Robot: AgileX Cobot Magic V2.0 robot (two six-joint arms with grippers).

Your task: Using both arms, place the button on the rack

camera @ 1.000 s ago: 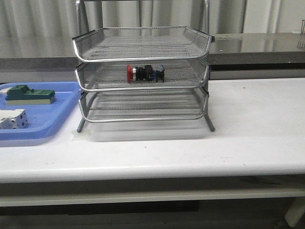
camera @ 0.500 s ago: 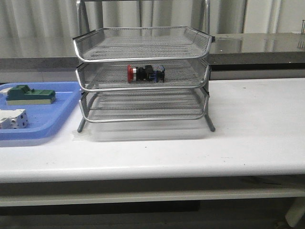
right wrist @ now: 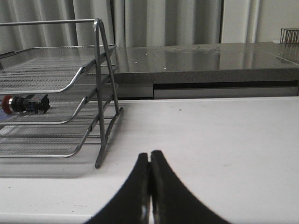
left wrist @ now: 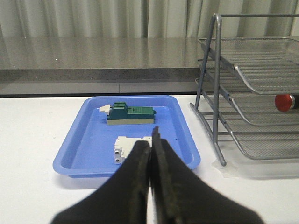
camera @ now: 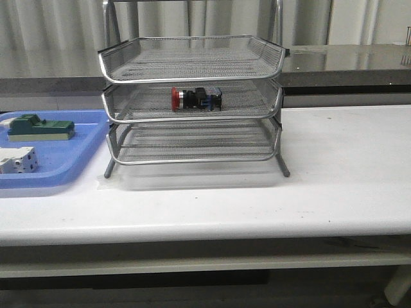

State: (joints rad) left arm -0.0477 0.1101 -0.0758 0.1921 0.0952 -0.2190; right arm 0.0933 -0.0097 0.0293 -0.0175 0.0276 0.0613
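Nearest the cameras, the left gripper [left wrist: 151, 154] and right gripper [right wrist: 150, 163] have their fingers pressed together, holding nothing and touching nothing. Farther back, the button [camera: 196, 98] lies on its side in the middle tier of the rack [camera: 192, 106]. It looks light, rigid and prone to rolling; its black body seems the best hold.

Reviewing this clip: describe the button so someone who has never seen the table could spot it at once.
Find the three-tier wire-mesh rack standing mid-table, right of the blue tray. The button lies on its side in the middle tier. Its red head, black body and blue rear block set it apart from the green component and white component, which sit in the blue tray.
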